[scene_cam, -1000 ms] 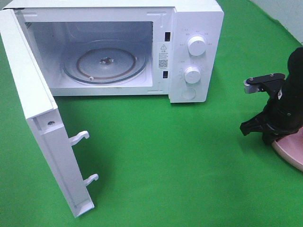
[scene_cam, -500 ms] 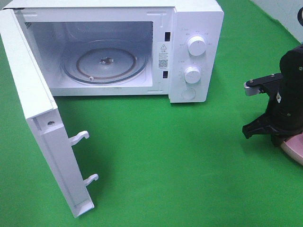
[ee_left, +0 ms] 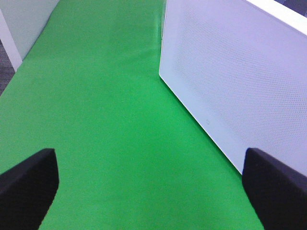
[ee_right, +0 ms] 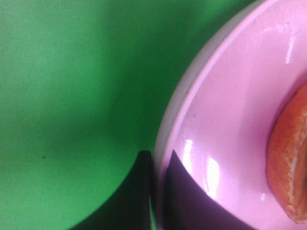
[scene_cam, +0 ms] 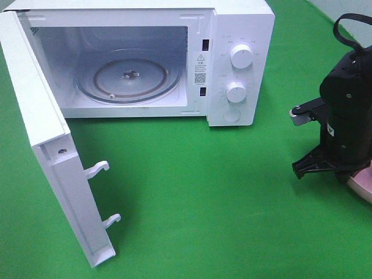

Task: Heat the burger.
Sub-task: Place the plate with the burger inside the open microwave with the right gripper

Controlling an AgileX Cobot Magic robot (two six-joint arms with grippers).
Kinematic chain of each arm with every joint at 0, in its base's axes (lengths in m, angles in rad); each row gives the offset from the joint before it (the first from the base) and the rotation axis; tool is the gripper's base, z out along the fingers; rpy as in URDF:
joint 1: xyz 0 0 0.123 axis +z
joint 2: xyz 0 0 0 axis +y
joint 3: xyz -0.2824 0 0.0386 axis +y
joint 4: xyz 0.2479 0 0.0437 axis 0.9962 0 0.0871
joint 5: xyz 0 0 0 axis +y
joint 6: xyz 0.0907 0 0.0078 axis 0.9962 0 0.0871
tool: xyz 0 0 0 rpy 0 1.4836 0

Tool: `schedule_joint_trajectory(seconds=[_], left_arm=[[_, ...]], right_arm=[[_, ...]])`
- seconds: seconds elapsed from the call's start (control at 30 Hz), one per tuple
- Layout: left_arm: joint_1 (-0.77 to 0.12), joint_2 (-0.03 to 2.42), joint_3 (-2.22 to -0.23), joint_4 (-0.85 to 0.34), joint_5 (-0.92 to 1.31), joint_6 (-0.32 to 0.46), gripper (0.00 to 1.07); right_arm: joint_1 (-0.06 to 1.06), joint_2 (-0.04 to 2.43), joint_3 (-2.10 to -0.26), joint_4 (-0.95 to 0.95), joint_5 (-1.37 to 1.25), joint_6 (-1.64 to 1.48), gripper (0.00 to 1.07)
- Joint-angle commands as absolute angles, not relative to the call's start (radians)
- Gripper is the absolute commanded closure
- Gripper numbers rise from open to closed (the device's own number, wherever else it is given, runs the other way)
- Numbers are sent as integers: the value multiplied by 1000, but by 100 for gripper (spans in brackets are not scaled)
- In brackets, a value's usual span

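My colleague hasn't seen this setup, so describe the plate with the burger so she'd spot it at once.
Find the white microwave with its door open on the green cloth, then look right to the black arm at the view's edge. Under it, the right pincer is shut beside the rim of a pink plate carrying the burger; nothing else is pink.

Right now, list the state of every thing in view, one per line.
Door: swung wide open.
Turntable: seated inside the microwave.
Left gripper: open, above the cloth beside the door.
Right gripper: shut beside the plate rim.
Burger: on the plate, outside the microwave.
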State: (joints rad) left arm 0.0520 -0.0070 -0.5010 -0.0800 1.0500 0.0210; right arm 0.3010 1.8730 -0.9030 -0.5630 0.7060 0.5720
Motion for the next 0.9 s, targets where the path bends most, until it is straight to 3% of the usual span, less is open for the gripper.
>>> schedule_joint_trajectory(seconds=[0.03,0.9], left_arm=[[48,-27,-499,-80,1040,19,10],[48,-27,-499,-80,1040,19,10]], right_arm=[[312,1863,-902,-629,760,596,107],[469,1735,-883,-649,917,595,107]])
